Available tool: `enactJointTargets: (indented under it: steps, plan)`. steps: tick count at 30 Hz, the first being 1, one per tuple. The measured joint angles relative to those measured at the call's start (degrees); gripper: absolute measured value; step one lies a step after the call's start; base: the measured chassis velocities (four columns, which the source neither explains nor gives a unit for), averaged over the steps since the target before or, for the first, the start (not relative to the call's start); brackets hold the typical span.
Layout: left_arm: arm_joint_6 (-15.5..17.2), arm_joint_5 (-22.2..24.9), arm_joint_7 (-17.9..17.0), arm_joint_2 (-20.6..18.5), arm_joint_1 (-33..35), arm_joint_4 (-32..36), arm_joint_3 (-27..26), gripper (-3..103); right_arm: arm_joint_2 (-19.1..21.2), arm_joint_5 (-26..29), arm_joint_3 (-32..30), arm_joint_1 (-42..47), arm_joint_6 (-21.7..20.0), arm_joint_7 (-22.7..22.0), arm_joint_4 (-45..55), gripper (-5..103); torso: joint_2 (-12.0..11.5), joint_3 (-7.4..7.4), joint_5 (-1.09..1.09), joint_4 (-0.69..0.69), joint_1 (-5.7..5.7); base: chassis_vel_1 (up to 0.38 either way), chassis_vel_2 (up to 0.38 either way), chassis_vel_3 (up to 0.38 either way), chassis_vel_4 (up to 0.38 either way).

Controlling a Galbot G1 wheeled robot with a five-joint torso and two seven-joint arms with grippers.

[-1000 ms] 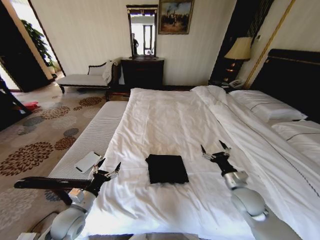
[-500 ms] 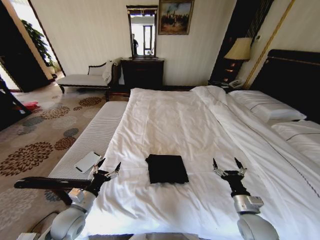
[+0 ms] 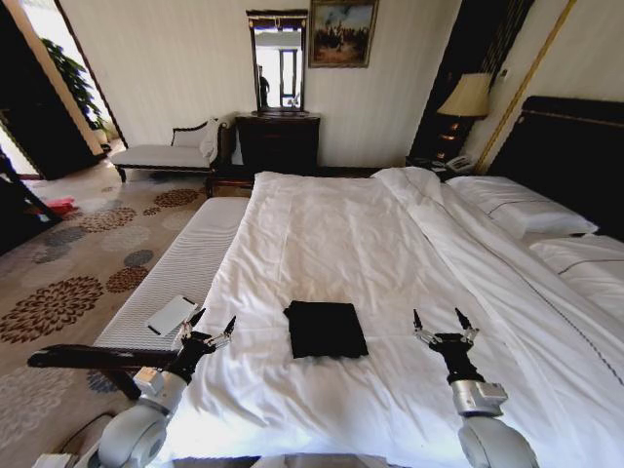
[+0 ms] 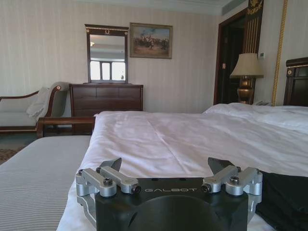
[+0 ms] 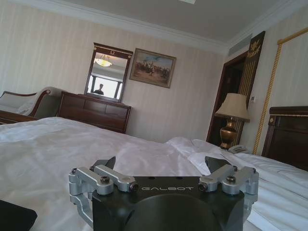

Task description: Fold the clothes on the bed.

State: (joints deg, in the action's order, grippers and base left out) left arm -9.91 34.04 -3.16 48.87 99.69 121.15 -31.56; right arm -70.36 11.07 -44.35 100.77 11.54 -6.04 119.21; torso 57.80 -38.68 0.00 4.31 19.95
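The clothes (image 3: 326, 328) are a black garment folded into a neat rectangle, lying flat on the white duvet of the bed (image 3: 331, 234) near its front edge. My left gripper (image 3: 212, 325) hovers open at the bed's left edge, to the left of the clothes, with nothing between its fingers. My right gripper (image 3: 438, 322) stands open over the duvet to the right of the clothes, also holding nothing. A dark edge of the clothes (image 4: 284, 199) shows beside the left gripper (image 4: 166, 166) in the left wrist view, and a dark corner (image 5: 17, 216) shows in the right wrist view.
A narrow white padded bench (image 3: 180, 263) runs along the bed's left side with a white flat device (image 3: 171, 315) on it. Pillows (image 3: 522, 210) and a dark headboard (image 3: 570, 156) are at the right. A dresser (image 3: 278, 141), chaise (image 3: 171, 151) and lamp (image 3: 466, 97) stand behind.
My right gripper has drawn back toward me and to the right, away from the clothes, staying open. The left gripper and the clothes have not moved.
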Motion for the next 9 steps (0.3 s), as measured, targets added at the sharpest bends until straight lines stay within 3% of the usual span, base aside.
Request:
enactJointTargets:
  steps: [9]
  plan:
    - [0.0, 0.0, 0.0, 0.0, 0.0, 0.0, 0.0, 100, 0.1, 0.0, 0.1, -0.1, -0.1, 0.0, 0.0, 100, 0.0, 0.00, 0.00, 0.00, 0.01, 0.000, 0.000, 0.000, 0.000]
